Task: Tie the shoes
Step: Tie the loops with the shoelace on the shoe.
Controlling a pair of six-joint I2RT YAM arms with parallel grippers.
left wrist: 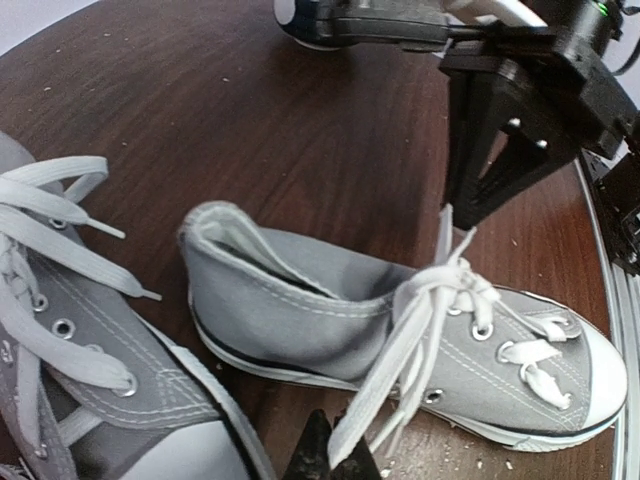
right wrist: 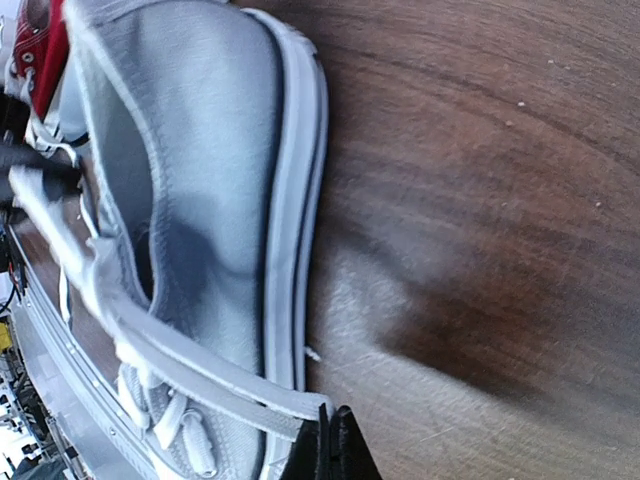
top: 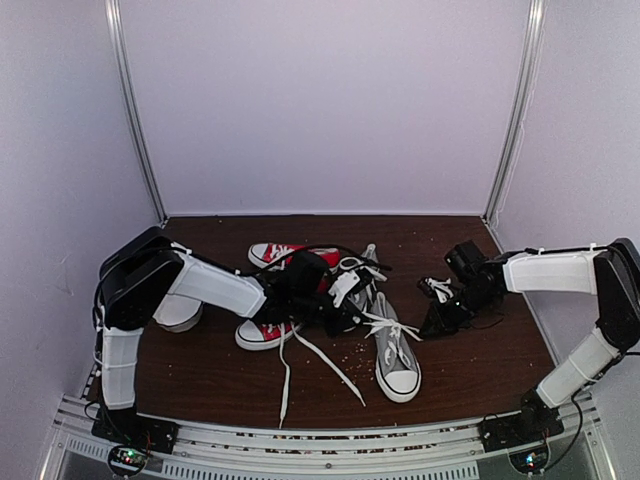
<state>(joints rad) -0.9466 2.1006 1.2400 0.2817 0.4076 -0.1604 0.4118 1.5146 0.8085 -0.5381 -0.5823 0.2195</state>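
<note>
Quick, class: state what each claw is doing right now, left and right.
Left claw: closed, pinching a white lace of the grey shoe.
Right claw: closed, pinching that shoe's other lace end.

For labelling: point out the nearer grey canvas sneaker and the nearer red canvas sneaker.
Nearer grey canvas sneaker [top: 399,383], top view, white toe cap.
Nearer red canvas sneaker [top: 256,336], top view, left end.

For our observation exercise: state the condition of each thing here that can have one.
Left gripper: shut on a lace.
Right gripper: shut on a lace.
Front grey shoe: upright, no bow tied.
Rear grey shoe: laces untied.
Red sneakers: upright, lacing unclear.
</note>
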